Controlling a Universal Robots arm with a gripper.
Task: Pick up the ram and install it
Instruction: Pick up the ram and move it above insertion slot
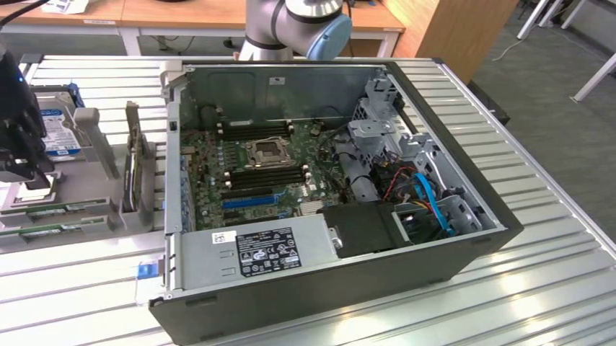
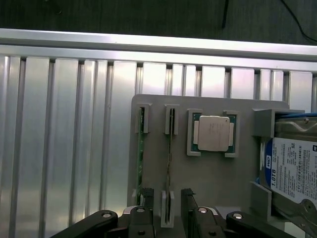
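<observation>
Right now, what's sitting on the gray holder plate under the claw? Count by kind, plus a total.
On the gray holder plate:
ram sticks, standing on edge in slots: 2
CPU: 1
hard drive: 1
expansion card: 1
Total: 5

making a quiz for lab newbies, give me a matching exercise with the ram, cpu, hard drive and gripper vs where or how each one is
1 ram
2 cpu
3 hard drive
4 gripper

a open
b flat in a square holder
c on edge in a slot
d white and blue label

Pairs: 1-c, 2-b, 3-d, 4-a
</observation>
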